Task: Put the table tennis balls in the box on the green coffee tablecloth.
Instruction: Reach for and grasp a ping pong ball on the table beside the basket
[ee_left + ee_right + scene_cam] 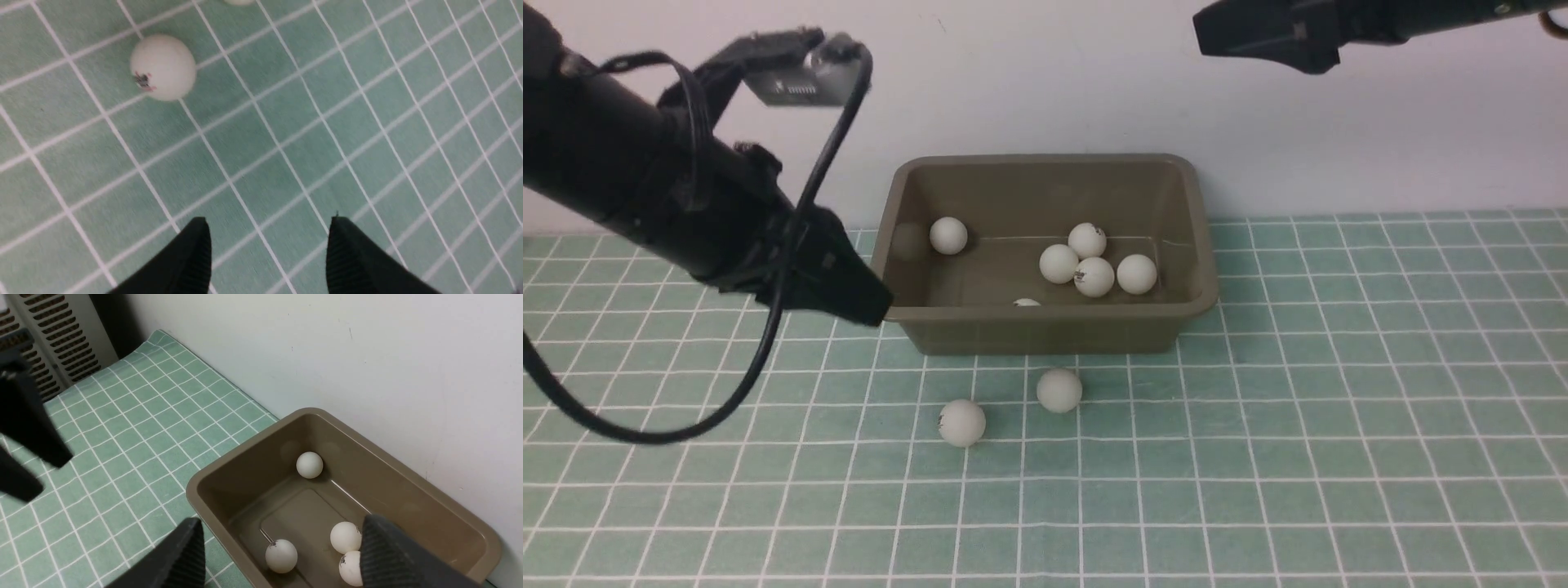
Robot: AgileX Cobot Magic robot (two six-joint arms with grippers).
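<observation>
The olive-brown box point(1045, 331) stands on the green coffee tablecloth point(1339, 408) by the wall and holds several table tennis balls point(1094, 277); one ball point(948, 235) lies apart near its left wall. Two more balls lie on the cloth in front of the box: one close to its front wall point(1059, 389), one marked ball point(962, 422) nearer me. My left gripper point(267, 220) hovers open over bare cloth, and the marked ball point(163, 67) lies a little ahead of it. My right gripper point(282, 522) hangs open and empty high above the box point(408, 486).
The wall point(1045, 82) rises directly behind the box. A slotted grey panel point(53, 347) stands past the cloth's far left end. My left arm and its looping cable point(768, 343) stretch over the cloth left of the box. My right arm point(1274, 33) is high at the upper right.
</observation>
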